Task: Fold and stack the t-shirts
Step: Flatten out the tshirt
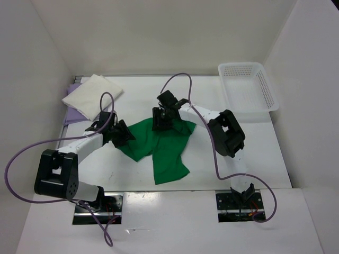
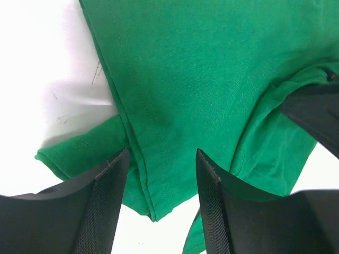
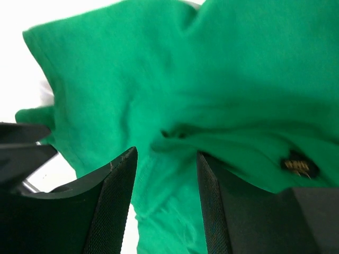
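Note:
The bright green t-shirt (image 1: 161,151) lies crumpled in the middle of the table. My left gripper (image 1: 124,135) is at its left edge. In the left wrist view the left gripper (image 2: 161,159) is open, and a stitched hem corner of the green shirt (image 2: 201,79) lies between the jaws, untouched by either finger. My right gripper (image 1: 161,123) is over the shirt's back edge. It (image 3: 167,159) is open, with bunched green cloth (image 3: 159,79) below. A folded cream t-shirt (image 1: 92,95) rests at the back left on a lavender t-shirt (image 1: 68,117), of which only an edge shows.
A white mesh basket (image 1: 248,87) stands at the back right corner. White walls enclose the table on the left, back and right. Purple cables loop from both arms. The two grippers are close together over the green shirt.

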